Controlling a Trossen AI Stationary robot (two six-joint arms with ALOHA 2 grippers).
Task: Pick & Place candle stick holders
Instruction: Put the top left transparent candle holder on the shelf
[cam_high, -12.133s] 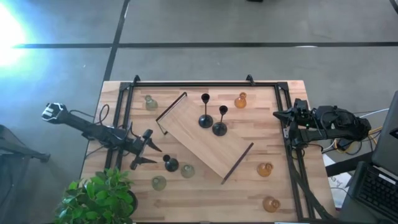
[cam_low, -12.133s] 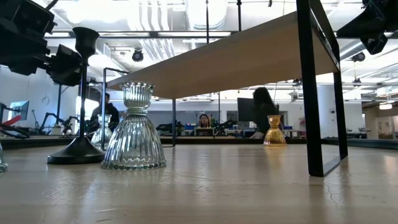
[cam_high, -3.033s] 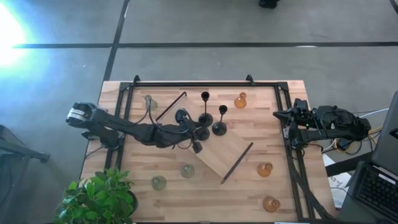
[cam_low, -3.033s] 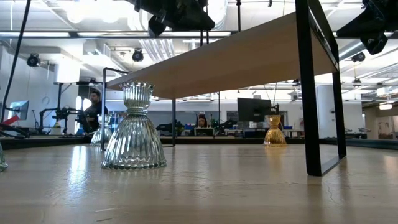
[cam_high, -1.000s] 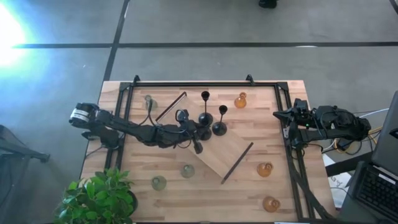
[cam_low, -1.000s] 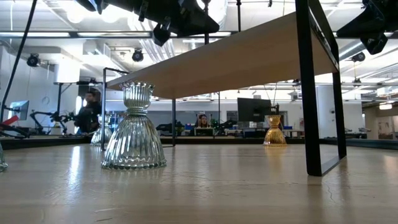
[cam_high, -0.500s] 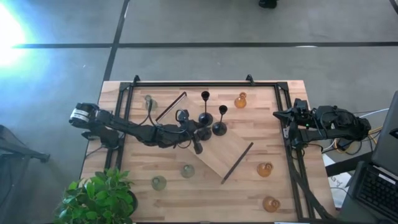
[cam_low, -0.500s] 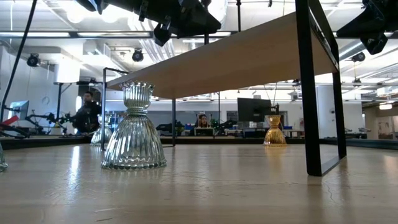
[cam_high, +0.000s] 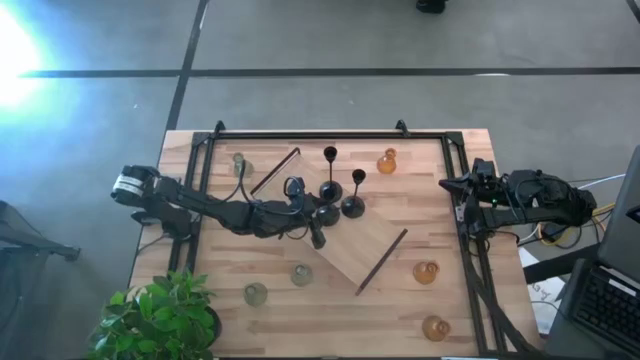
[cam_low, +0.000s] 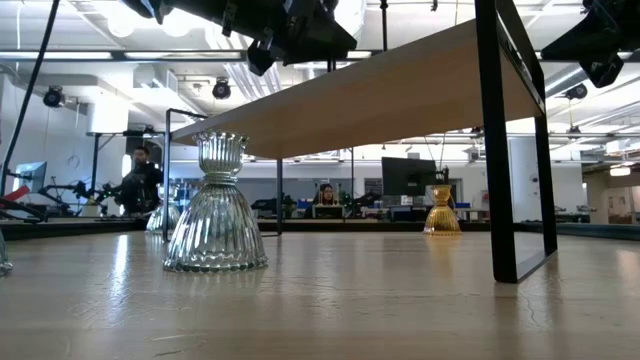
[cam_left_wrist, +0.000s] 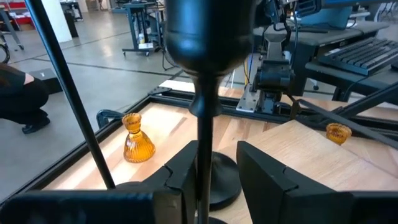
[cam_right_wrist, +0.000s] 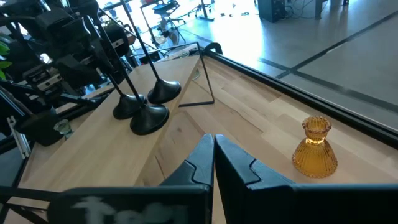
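Three black candle stick holders stand by their round bases on the raised wooden board (cam_high: 345, 230). My left gripper (cam_left_wrist: 216, 177) reaches level from the table's left and stands open around the thin stem (cam_left_wrist: 203, 124) of the nearest black holder (cam_high: 293, 187); the other two (cam_high: 330, 190) (cam_high: 353, 205) stand just beyond. Pale green glass holders (cam_high: 241, 165) (cam_high: 301, 274) (cam_high: 255, 293) and amber ones (cam_high: 387, 161) (cam_high: 426, 272) (cam_high: 435, 327) stand on the table. My right gripper (cam_right_wrist: 213, 155) waits shut at the table's right edge. My left gripper has the black holder's stem (cam_left_wrist: 203, 149) between its fingers, which come level from the table's left. The stem stands close against one finger (cam_left_wrist: 186, 171); whether they touch I cannot tell. The other finger (cam_left_wrist: 261, 177) is clear of it. The holder stands upright on the board.
The board's black legs hold it up at its two ends. A black frame (cam_high: 310, 135) runs round the table's far, left and right sides. A potted plant (cam_high: 160, 318) sits at the near left corner.
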